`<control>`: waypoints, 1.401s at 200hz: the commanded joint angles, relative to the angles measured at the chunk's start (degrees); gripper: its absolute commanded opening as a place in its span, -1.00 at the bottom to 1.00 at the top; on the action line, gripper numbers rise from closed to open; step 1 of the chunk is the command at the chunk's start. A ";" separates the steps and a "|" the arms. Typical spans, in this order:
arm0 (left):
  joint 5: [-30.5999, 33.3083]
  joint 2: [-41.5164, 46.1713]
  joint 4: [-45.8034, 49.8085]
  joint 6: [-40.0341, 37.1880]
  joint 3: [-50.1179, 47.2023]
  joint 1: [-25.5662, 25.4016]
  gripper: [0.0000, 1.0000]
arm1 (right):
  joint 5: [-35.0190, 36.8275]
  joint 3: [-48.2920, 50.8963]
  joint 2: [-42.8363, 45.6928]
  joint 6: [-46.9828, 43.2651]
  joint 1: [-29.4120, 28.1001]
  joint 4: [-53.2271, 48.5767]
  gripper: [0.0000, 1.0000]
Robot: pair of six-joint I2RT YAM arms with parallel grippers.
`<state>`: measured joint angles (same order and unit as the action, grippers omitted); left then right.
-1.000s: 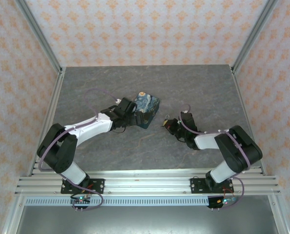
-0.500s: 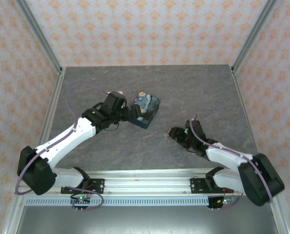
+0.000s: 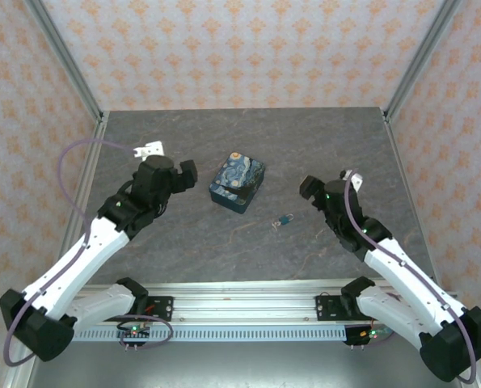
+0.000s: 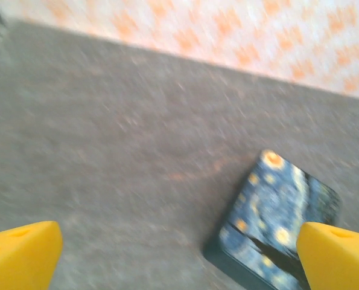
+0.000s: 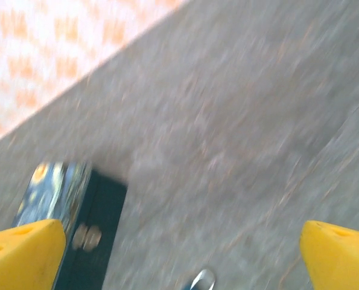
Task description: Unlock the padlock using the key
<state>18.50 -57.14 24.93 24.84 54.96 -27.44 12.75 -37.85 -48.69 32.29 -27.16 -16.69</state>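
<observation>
We pull back, left claw (image 4: 179,254) and right claw (image 5: 179,257) both open, padlock (image 3: 284,219) dropped on surface (image 3: 224,250), likely finishing.

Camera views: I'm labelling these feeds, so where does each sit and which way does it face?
Top external: above and behind the bases, looking down on the table; both arms, left gripper and right gripper show.
Left wrist: angled down at the painted box; yellow fingertips in the bottom corners.
Right wrist: angled down at box and padlock; yellow fingertips likewise.
All three share the box.
</observation>
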 commanded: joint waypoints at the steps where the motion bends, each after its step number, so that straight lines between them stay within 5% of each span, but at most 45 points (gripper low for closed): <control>1: 16.18 3.03 -13.15 -13.88 -6.42 1.47 0.99 | 21.59 1.30 -0.86 -12.61 0.66 9.72 0.98; 22: 16.78 4.05 -17.97 -16.38 -10.49 6.75 0.99 | 23.31 3.66 -3.26 -21.16 5.98 22.46 0.98; 49: 11.68 4.54 -29.74 -20.05 -19.27 14.04 0.99 | 20.87 3.57 -11.35 -25.43 13.69 26.55 0.98; 105: 2.13 1.41 -45.36 -22.93 -32.41 25.50 0.99 | 16.61 11.67 -25.86 -32.23 16.39 46.44 0.99; 157: -5.09 -11.17 -57.97 -19.71 -34.44 26.24 0.99 | 9.05 13.07 -31.83 -37.23 16.87 55.46 0.99; 180: -5.58 -17.21 -62.64 -19.91 -33.90 26.25 1.00 | 7.52 19.56 -36.00 -37.67 18.01 72.38 0.99; 211: -8.80 -23.59 -70.67 -21.73 -34.75 26.21 1.00 | 0.63 20.90 -40.18 -36.16 21.44 78.16 0.99; 229: -10.22 -28.21 -75.42 -22.62 -34.95 26.18 1.00 | -3.00 17.01 -38.04 -36.34 21.83 66.63 0.98; 252: -13.43 -28.73 -67.18 -25.54 -30.26 24.87 1.00 | -6.50 13.92 -38.96 -32.85 25.63 61.34 0.98; 280: -13.76 -28.78 -67.20 -25.46 -30.24 24.99 0.99 | -6.95 14.75 -38.63 -33.13 25.93 62.92 0.99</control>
<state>6.22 -86.17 -41.69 1.37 23.16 -2.26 8.93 -22.87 -88.01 -2.28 -1.61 48.47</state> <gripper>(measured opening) 0.998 0.993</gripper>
